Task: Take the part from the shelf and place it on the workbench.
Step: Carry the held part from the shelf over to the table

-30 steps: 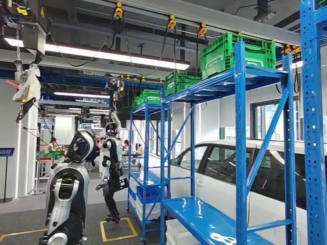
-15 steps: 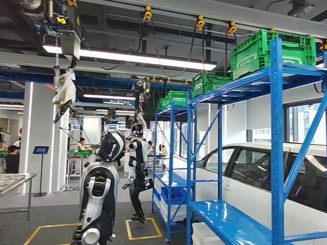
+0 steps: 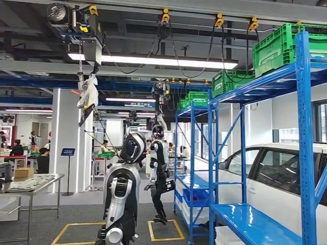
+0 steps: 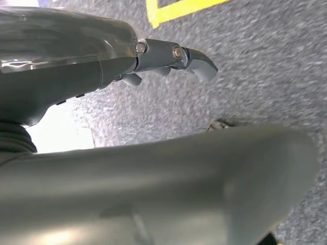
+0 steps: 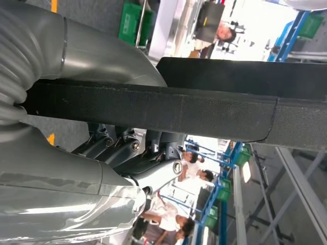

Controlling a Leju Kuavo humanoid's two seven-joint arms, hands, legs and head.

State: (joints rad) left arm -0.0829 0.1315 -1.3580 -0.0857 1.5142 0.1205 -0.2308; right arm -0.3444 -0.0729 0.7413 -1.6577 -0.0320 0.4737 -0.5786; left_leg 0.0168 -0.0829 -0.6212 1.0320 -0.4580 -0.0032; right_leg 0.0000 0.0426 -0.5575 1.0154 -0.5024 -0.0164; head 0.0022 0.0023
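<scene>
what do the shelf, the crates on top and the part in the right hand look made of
Shelf: likely painted steel; glossy blue, thin slotted uprights. Crates: probably moulded plastic; bright green, ribbed walls. Part held by the right hand: looks like black rubber or foam; matte, finely textured edge, though it cannot be told for sure.

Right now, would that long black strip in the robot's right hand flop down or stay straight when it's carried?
Probably stiff: the long black strip runs straight out past the right hand with no sag. Its surface looks grainy, so it likely won't slip easily. It sticks out far beyond the hand, so it may want to tip or swing.
</scene>
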